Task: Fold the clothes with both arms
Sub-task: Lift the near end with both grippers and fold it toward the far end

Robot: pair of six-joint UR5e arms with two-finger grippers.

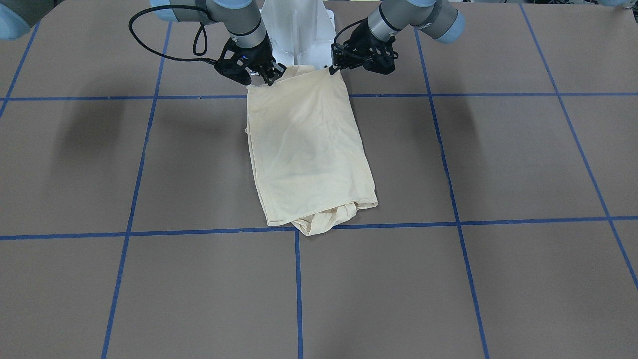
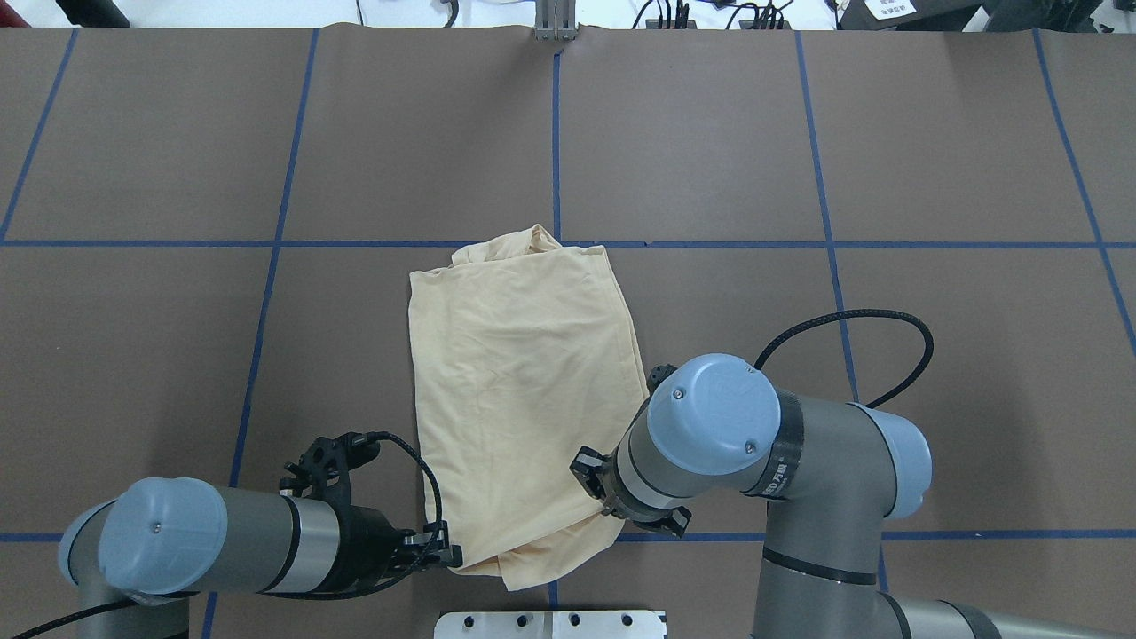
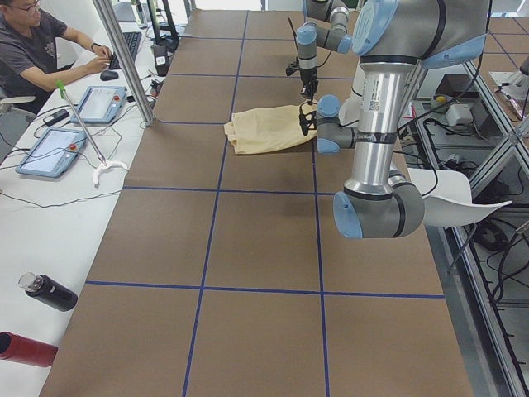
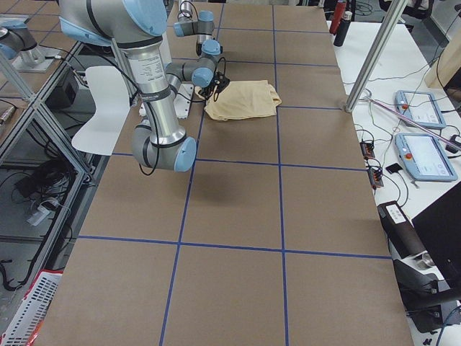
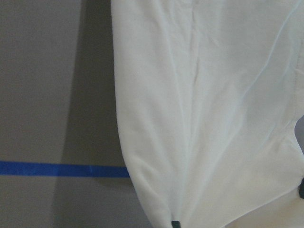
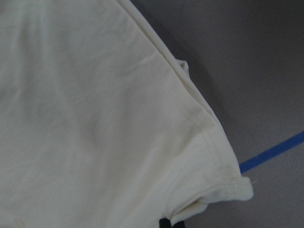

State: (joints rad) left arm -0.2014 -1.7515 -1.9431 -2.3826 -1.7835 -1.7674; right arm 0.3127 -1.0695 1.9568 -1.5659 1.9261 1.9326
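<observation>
The cream-yellow shirt lies folded into a long rectangle in the middle of the brown table, with its print hidden. It also shows in the overhead view. A bunched sleeve sticks out at its far end. My left gripper is shut on the shirt's near corner, seen low in the overhead view. My right gripper is shut on the other near corner; in the overhead view its wrist hides it. Both wrist views are filled with cloth and a hemmed corner.
The white pedestal base stands right behind the shirt's near edge. Blue tape lines grid the table. An operator, tablets and bottles are at a side desk beyond the table's far edge.
</observation>
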